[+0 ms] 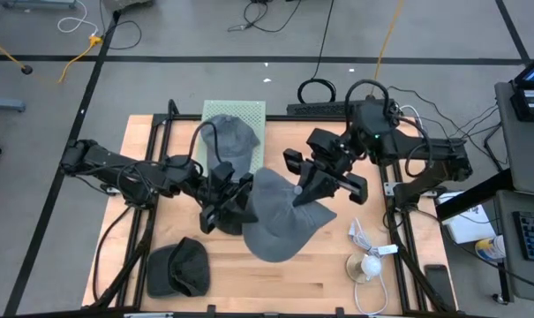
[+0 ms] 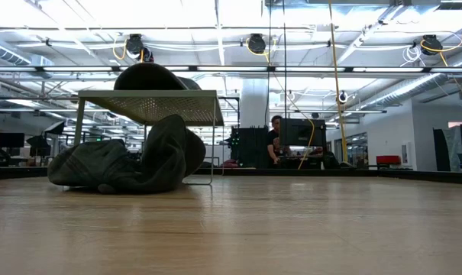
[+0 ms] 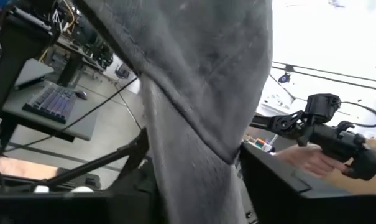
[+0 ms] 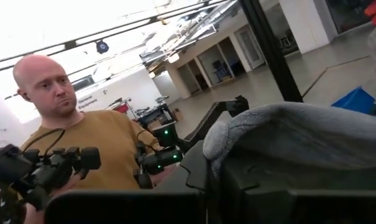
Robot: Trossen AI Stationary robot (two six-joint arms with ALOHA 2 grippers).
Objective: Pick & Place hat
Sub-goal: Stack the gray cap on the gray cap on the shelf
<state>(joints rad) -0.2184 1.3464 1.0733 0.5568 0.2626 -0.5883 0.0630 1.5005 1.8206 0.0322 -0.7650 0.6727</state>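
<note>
Above the middle of the wooden surface (image 1: 319,265), a grey hat (image 1: 280,221) hangs between both arms. Right hand (image 1: 304,196) is clamped shut on its crown, by the top button; left hand (image 1: 224,208) touches its edge, its grip unclear. Another grey hat (image 1: 231,137) lies on a perforated stand (image 1: 249,110); a dark hat (image 1: 178,265) lies nearer the front.

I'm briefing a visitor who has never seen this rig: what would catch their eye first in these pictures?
First, the grey hat held up above the middle of the table between both arms: the right gripper is shut on its crown, by the top button, and the left gripper is at its edge. Next, a second grey hat sits on the green perforated stand at the far edge, and a dark hat lies crumpled on the table's near left.
</note>
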